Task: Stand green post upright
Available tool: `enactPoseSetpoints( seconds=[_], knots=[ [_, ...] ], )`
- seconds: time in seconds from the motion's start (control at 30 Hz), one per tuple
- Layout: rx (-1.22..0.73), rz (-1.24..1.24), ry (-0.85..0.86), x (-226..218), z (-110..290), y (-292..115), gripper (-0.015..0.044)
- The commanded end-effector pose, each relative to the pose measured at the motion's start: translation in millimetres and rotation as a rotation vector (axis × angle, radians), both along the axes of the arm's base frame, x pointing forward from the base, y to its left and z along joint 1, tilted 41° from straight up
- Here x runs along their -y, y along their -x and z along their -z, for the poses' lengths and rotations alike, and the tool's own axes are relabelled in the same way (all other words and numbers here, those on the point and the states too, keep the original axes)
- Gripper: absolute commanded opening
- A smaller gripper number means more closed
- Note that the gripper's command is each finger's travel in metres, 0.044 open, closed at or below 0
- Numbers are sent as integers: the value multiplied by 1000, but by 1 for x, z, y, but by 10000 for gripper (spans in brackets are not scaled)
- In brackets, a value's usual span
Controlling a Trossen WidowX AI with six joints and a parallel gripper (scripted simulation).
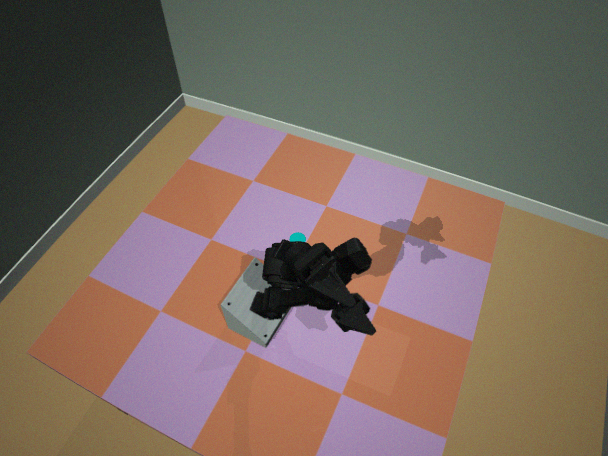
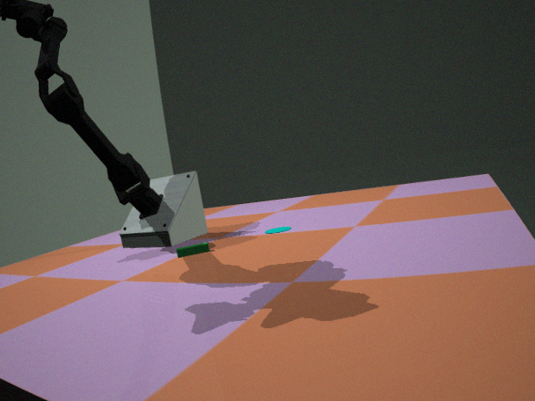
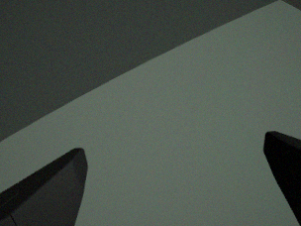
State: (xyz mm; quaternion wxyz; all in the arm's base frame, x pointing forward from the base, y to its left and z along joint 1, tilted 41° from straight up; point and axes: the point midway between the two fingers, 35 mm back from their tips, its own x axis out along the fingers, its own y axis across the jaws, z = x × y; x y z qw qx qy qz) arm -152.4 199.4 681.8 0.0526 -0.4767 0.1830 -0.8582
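Observation:
The green post [image 2: 193, 250] lies on its side on the checkered surface, just in front of the grey base in the exterior view. It is hidden behind the arm in the top view. The flat cyan circle [image 1: 297, 237] [image 2: 278, 229] lies to the right of the post in the exterior view, with nothing standing on it; the arm partly covers it in the top view. My gripper [image 1: 363, 318] [image 3: 175, 150] is open and empty, with its fingers wide apart. It is raised high above the surface, away from post and circle, and its fingers are outside the exterior view.
The grey wedge-shaped base [image 1: 245, 307] [image 2: 190, 220] carries the black arm [image 1: 300, 270] [image 2: 94, 141] and stands close to the post. The checkered mat [image 1: 150, 245] [image 2: 422, 237] spreads around it. A pale wall [image 1: 390, 75] [image 3: 163, 99] rises beyond the mat.

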Motion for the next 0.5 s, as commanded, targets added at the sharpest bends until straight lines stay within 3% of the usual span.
enactPoseSetpoints(
  seconds=[0.0, 0.17, 0.47],
  knots=[
    [-1, 2, 1, -1, 0, 0, 374],
    [-20, 78, 41, -20, 0, -9, 242],
    [-68, 285, 147, -69, 4, -40, 233]
  ],
)
